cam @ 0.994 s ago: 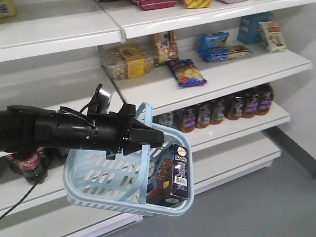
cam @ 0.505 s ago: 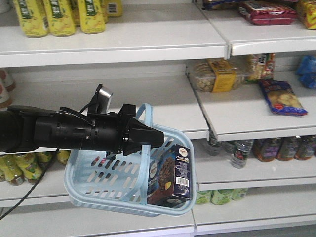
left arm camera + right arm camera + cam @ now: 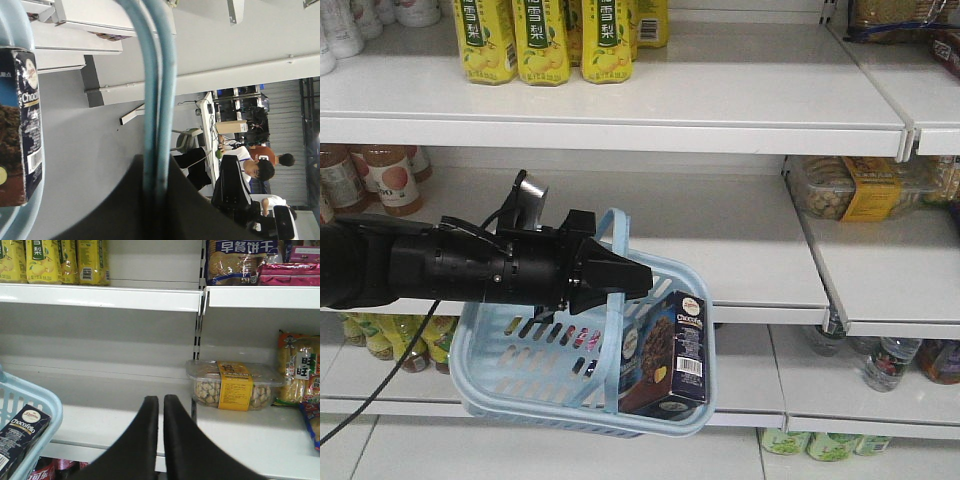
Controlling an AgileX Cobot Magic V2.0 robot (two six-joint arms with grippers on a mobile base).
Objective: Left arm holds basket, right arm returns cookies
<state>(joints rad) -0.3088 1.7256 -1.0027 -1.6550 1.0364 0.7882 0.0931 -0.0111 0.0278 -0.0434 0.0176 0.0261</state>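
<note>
A shop aisle with white shelves (image 3: pixel 740 105). The left arm (image 3: pixel 450 270), black and cylindrical, reaches in from the left edge, and its pointed left tool (image 3: pixel 625 280) is clamped on the pale blue hoop handle (image 3: pixel 617 235) of a light blue slotted basket (image 3: pixel 520 370), which hangs below it in front of the shelves. In the left wrist view the two strands of the handle run straight down into the dark tool. Inside the basket, a dark navy cookie box (image 3: pixel 665 350) stands on end, its long axis close to vertical with a slight tilt, resting against the basket wall at the end farthest from the arm. Its cookie picture faces the front camera and its narrow barcode side is turned to the right. The box sits just below the left tool's tip and slightly to its right, not touching it. In the right wrist view, the right tool (image 3: pixel 161 399) has its two black fingers pressed together on nothing, pointing at a bare shelf; the box shows at the lower left, well apart from it. Yellow drink bottles (image 3: pixel 540 40) line the top shelf, and a clear snack tub (image 3: pixel 232 385) sits to the right.
</note>
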